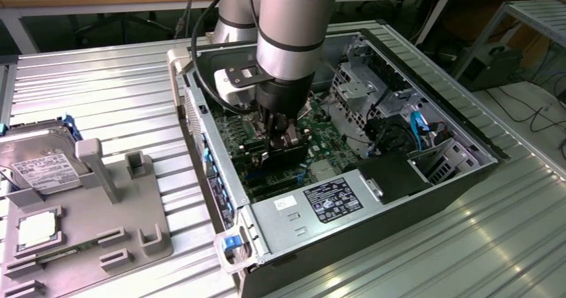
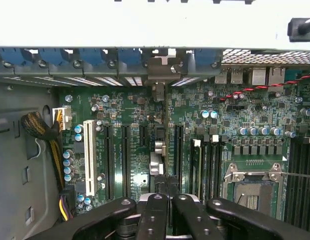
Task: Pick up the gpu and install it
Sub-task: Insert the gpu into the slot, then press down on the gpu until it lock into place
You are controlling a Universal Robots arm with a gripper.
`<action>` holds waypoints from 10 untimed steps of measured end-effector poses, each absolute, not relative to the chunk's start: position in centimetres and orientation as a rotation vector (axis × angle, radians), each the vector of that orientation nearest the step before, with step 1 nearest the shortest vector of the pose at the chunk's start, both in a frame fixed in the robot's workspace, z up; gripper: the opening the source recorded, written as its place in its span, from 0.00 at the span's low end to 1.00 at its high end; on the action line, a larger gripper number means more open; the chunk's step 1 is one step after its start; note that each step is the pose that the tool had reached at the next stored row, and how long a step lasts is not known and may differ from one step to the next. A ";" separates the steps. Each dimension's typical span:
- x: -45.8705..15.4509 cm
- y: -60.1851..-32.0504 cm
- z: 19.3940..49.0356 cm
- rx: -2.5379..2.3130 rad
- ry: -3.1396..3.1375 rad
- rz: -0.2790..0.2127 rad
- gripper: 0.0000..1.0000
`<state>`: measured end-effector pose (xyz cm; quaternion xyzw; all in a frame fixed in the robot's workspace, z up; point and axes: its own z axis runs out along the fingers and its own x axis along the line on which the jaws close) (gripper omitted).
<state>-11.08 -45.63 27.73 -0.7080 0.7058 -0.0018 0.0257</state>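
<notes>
Pincer (image 2: 165, 200) is pinching the gpu (image 2: 166, 145) edge-on, holding it upright inside the open computer case (image 1: 460, 136) over the motherboard (image 2: 129, 150) slots; pickup looks done, seating is looking unfinished.

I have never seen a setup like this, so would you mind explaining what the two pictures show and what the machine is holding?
The grey column is a robot arm reaching down into an open computer case that lies on a metal table. One picture is from a camera off the arm; the other is from a camera on its wrist, looking past the hand at the motherboard. The hand is closed on the gpu, a thin card seen edge-on, held upright over the slots. Beside the case, a hard drive sits on a grey holder.
</notes>
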 end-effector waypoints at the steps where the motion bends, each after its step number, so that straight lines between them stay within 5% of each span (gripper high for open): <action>1: -11.1 -45.6 27.7 -2.189 2.182 -0.006 0.10; 10: -11.1 -45.6 27.7 -2.189 2.182 -0.006 0.10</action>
